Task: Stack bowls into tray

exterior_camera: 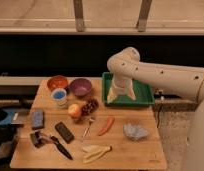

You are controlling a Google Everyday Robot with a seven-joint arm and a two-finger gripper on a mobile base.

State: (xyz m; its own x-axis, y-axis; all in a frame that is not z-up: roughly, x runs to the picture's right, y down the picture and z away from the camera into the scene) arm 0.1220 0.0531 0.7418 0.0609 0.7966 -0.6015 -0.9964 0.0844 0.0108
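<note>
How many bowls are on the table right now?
2. The orange-red bowl is at the table's back left, the purple bowl beside it. The gripper hangs open over the green tray, hiding part of it.

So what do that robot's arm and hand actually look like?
The arm is a thick, cream-white tube with a rounded elbow and rows of small dark dots along its shell. Its gripper, over the green tray, ends in two pale tapering fingers.

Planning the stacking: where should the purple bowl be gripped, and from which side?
Purple bowl: probably pinch its rim nearest the tray, from above. It stands upright, the orange bowl close on the other side. The pincer hangs open over the tray.
</note>
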